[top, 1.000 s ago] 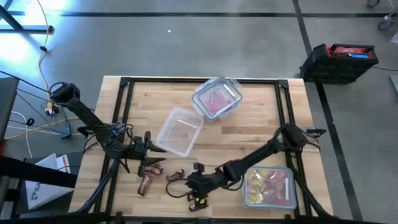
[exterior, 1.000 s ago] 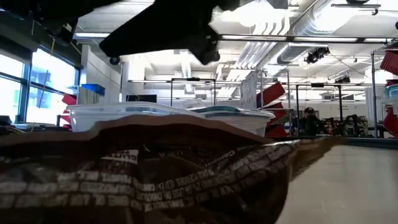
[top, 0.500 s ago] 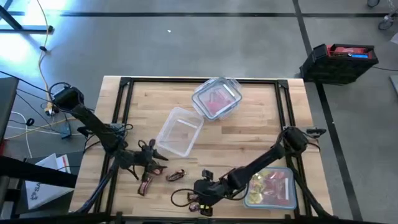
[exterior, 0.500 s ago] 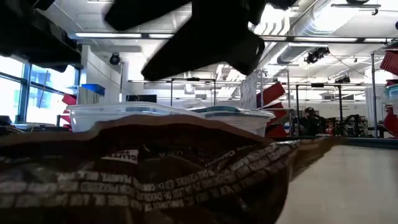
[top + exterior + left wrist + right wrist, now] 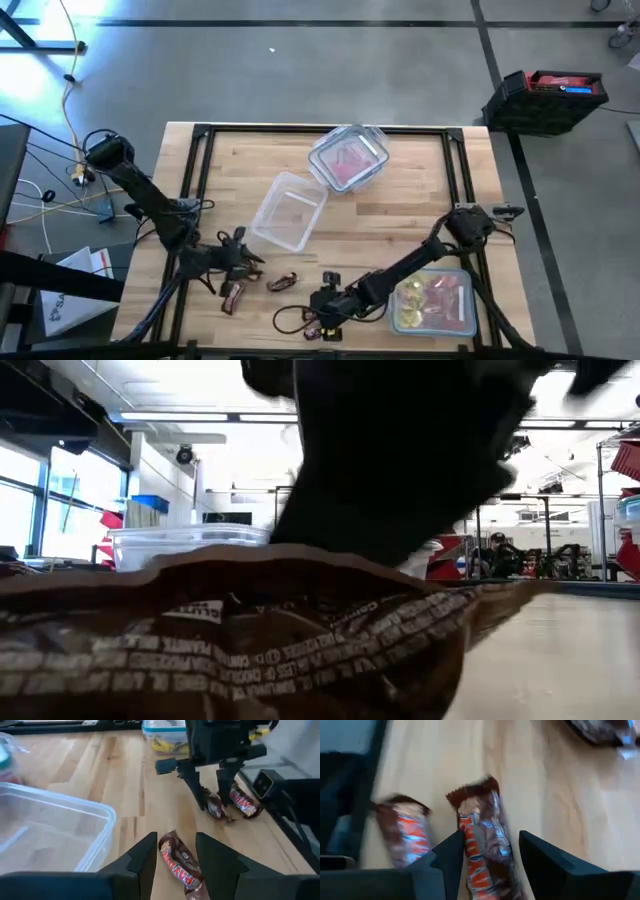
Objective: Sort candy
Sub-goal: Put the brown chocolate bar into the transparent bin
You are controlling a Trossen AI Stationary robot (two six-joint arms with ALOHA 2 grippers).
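- The left pincer [image 5: 238,268] is seen low over the bench [image 5: 400,200], in the lower left part of the high view. Its fingers [image 5: 145,857] are spread apart, and nothing is gripped.
- A brown mini bar [image 5: 179,863] is seen lying flat on the wood between those two fingers in the left wrist view. The same bar [image 5: 234,296] is found at the lower left of the high view.
- The right pincer [image 5: 318,318] is seen down at the bottom middle of the high view. Its fingers [image 5: 452,852] are apart too, and nothing is squeezed.
- A second brown mini bar [image 5: 482,832] is seen between the right fingers, lying on the bench. A third bar [image 5: 405,832] is seen just beside it.
- Another mini bar [image 5: 283,282] is seen lying between the two pincers.
- An empty clear box [image 5: 288,210] is placed in the middle of the bench.
- A clear tub with red candy [image 5: 348,157] is seen near the top edge of the bench.
- A tub with yellow and pink candy [image 5: 437,301] is seen at the lower right.
- In the low view, a brown wrapper [image 5: 230,640] fills the bottom of the frame.
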